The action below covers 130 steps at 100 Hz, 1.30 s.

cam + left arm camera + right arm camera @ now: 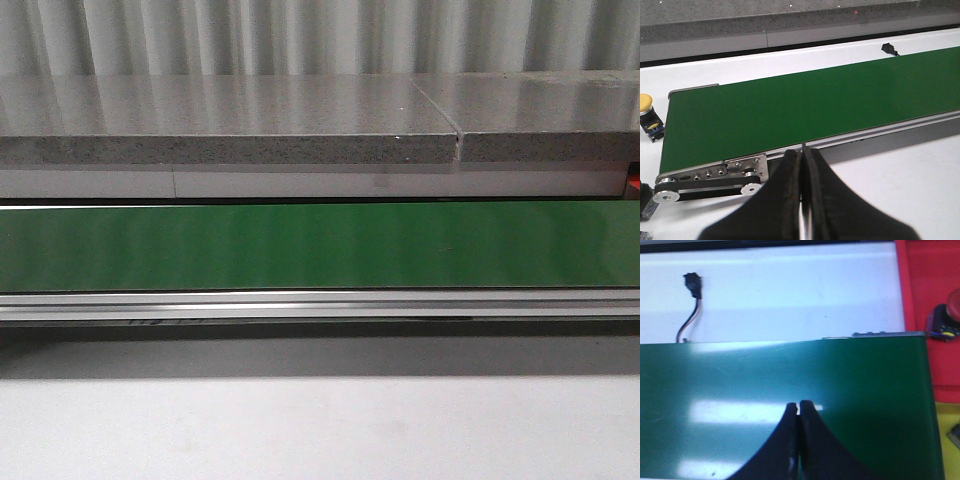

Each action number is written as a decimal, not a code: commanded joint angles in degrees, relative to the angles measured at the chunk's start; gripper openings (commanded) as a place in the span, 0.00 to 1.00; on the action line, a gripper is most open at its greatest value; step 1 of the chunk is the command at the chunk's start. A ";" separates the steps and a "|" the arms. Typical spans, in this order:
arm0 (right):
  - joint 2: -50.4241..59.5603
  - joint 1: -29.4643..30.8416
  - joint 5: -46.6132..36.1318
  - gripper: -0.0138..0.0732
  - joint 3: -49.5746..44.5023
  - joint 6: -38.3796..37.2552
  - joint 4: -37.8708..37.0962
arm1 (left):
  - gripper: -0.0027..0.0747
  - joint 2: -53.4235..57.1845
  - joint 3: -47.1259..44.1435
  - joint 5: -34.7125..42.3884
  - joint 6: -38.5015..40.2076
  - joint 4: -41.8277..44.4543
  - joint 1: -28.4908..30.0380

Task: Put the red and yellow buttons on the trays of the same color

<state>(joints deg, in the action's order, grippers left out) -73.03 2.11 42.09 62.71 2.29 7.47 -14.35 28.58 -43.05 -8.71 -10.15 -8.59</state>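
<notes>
Left wrist view: yellow button (646, 102) lies beside belt (810, 107) end, nearer your left gripper (801, 172). Both grippers' jaws together, empty. Right gripper (799, 410) over belt; red button (946, 320) on red tray (920, 280).

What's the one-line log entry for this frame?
left gripper: shut, empty | right gripper: shut, empty, over green belt | yellow button: beside belt end | red button: on red tray

No readable text for you anywhere, no labels, brands, numbers or signs on the green belt (320, 245), the buttons or the trays.
</notes>
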 commanded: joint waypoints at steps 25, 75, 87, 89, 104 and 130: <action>11.75 -8.95 -3.63 0.08 -4.22 5.65 -0.67 | 0.01 -0.55 1.41 3.84 -0.05 -1.15 -0.66; 38.59 -10.06 -11.01 0.08 -27.28 5.77 -0.71 | 0.01 -0.55 1.41 3.84 -0.05 -1.23 -0.66; 45.38 -10.06 -11.01 0.08 -30.39 5.77 -0.71 | 0.01 -0.55 1.41 3.84 -0.05 -1.23 -0.66; 46.00 -10.06 -11.01 0.08 -30.77 5.77 -0.71 | 0.01 -0.55 1.41 3.84 -0.05 -1.41 -0.66; 50.70 -10.06 -10.99 0.08 -32.33 5.77 -0.71 | 0.01 -0.55 1.41 3.84 0.06 -4.44 -0.66; 51.02 -10.06 -10.99 0.08 -32.59 5.77 -0.71 | 0.01 -0.55 1.41 7.54 0.06 -3.62 -0.66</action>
<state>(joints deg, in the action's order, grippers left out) -21.75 -7.84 35.51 28.92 7.40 6.83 -14.35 28.58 -41.04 -8.71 -12.99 -8.59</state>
